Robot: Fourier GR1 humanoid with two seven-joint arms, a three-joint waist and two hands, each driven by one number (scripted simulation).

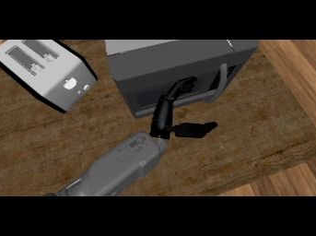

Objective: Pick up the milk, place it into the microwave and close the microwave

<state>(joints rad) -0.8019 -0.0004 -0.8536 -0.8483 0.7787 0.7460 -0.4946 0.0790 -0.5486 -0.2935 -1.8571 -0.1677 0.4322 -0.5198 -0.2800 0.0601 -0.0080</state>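
The grey microwave point(180, 60) stands at the back middle of the wooden counter, its door point(147, 97) flush against the body. The door's pale handle point(221, 82) is on the right side. My left hand point(163, 118) comes in from the lower left. Its straight fingers point(178, 88) lie against the door front and the thumb point(196, 129) sticks out to the right. The hand holds nothing. No milk shows anywhere in view. My right hand is out of view.
A silver toaster point(46, 73) lies at an angle at the back left, apart from the microwave. The wooden counter point(255, 138) runs to an edge at the right and lower right, with lighter wood floor point(303, 69) beyond.
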